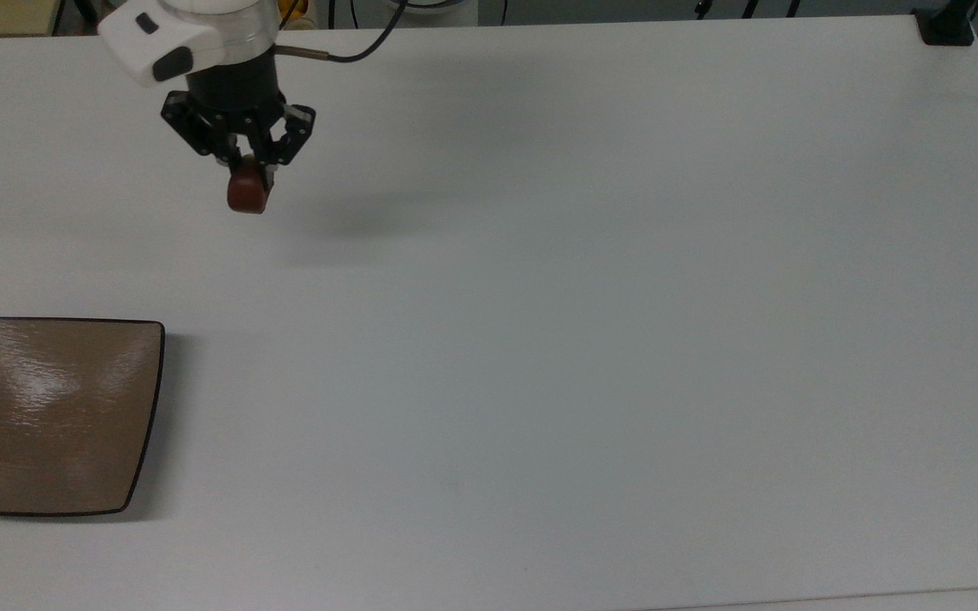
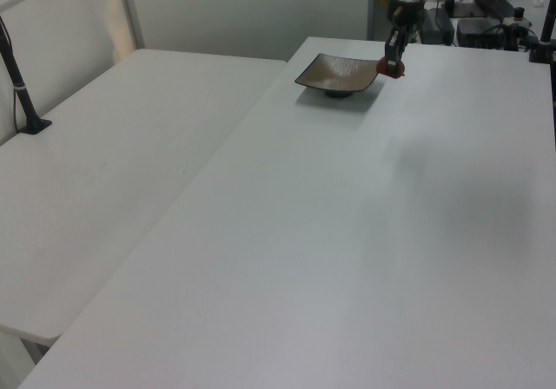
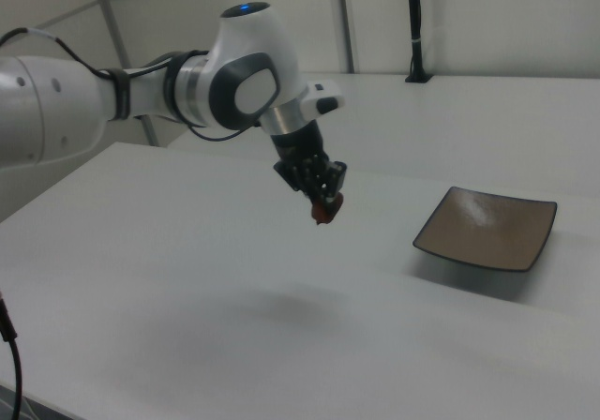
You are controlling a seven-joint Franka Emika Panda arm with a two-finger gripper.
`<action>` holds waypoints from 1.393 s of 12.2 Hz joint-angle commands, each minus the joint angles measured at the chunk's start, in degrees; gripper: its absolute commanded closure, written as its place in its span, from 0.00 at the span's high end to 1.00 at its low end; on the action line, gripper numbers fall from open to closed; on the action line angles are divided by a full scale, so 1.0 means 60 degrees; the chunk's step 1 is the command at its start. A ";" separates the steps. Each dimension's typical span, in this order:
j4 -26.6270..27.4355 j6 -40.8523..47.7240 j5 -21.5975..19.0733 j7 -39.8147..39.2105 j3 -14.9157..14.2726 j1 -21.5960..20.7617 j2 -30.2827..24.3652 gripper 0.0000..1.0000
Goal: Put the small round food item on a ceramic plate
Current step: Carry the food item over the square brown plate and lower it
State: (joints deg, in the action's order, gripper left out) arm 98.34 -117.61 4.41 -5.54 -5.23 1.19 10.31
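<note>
My gripper (image 1: 249,180) (image 2: 391,62) (image 3: 325,204) is shut on the small round food item (image 1: 247,194) (image 2: 387,68) (image 3: 323,213), a dark reddish-brown lump, and holds it in the air above the white table (image 1: 540,339). Its shadow falls on the table to the top view's right of it. The ceramic plate (image 1: 47,416) (image 2: 339,73) (image 3: 487,228), square and glossy tan-brown with a dark rim, lies bare at the top view's lower left. In the right view the held item hangs to the left of the plate and apart from it.
A second white table (image 2: 104,163) adjoins on the left view's left, with a black post (image 2: 22,94) on it. A black clamp (image 1: 947,25) sits at the top view's far right corner. Clutter lies beyond the table's back edge.
</note>
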 commanded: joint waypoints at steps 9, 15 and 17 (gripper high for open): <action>-0.4511 -0.1971 -0.0647 -0.2853 0.0974 0.2629 0.4124 0.25; -0.5009 -0.5060 -0.0617 -0.2914 0.0945 0.2747 0.5808 0.27; -0.4994 -0.6204 -0.0617 -0.2798 0.0930 0.2747 0.6248 0.27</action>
State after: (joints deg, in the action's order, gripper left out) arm 70.57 -148.84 1.38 -21.67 0.06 17.43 44.24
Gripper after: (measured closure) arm 0.731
